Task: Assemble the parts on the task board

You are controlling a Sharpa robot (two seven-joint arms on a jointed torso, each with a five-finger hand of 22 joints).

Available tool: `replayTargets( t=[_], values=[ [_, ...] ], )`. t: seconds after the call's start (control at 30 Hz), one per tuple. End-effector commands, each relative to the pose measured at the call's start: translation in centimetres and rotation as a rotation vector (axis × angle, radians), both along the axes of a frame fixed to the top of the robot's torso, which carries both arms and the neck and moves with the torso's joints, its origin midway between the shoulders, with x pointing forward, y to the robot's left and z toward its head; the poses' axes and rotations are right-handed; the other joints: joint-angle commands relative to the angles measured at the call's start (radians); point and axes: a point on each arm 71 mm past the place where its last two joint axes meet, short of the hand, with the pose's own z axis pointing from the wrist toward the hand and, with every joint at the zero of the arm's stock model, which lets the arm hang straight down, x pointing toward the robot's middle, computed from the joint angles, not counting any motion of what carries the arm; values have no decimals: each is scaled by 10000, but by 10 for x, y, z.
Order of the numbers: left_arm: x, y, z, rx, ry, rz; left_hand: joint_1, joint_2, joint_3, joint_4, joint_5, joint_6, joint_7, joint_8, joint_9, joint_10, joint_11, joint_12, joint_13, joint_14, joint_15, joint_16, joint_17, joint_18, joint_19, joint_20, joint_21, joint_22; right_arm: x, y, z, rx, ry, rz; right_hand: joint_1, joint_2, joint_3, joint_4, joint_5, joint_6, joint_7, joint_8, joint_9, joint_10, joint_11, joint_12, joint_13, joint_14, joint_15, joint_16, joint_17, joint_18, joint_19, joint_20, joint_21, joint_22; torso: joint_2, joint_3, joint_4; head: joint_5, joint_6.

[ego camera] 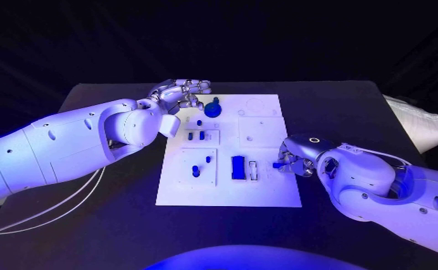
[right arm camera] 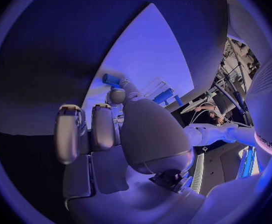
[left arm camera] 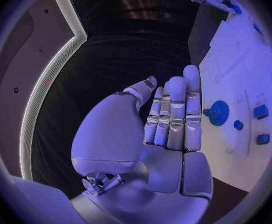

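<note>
Black table point(ego camera: 347, 102): left hand point(ego camera: 179, 94) flat, right hand point(ego camera: 294, 161) pinching part point(ego camera: 277, 165).

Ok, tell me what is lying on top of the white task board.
On the task board sit a blue gear near the left hand, small blue parts mid-board, and a blue block beside the right hand. Anything under that hand is covered.

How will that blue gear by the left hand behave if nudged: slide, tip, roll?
The blue gear lies flat on the task board, so it probably slides or spins, not rolls. It looks small and rigid, likely light. Its toothed rim may snag fingers of the left hand. Whether a peg holds it, I cannot tell.
</note>
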Motion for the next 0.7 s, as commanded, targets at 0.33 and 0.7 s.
replayTargets(
  t=[0.33,0.7],
  values=[
    [-1,-3,1,-70,-78,-219,-85,0,-70,-2,-1,-70,24,56,-3,-67,22,37,12,-84,13,-51,-12,113,-2,83,-33,-12,-5,-3,3,4070,1548,-2163,-945,-741,2648,150,60,186,-27,-148,94,183,-5,-94,63,539,-45,90,121,-154,80,33,67,499,2,-8,24,15,-9],
    [-1,-4,1,-69,-76,-249,-85,0,-70,-2,-1,-70,24,56,-3,-67,22,37,12,-84,13,-51,-12,113,-2,83,-33,-12,-4,8,-1,4511,2322,-2285,-1888,-1278,3286,467,391,282,-6,-181,140,290,15,18,202,557,-31,138,196,-160,103,43,87,542,1,-3,-1,45,-25]
  ],
)
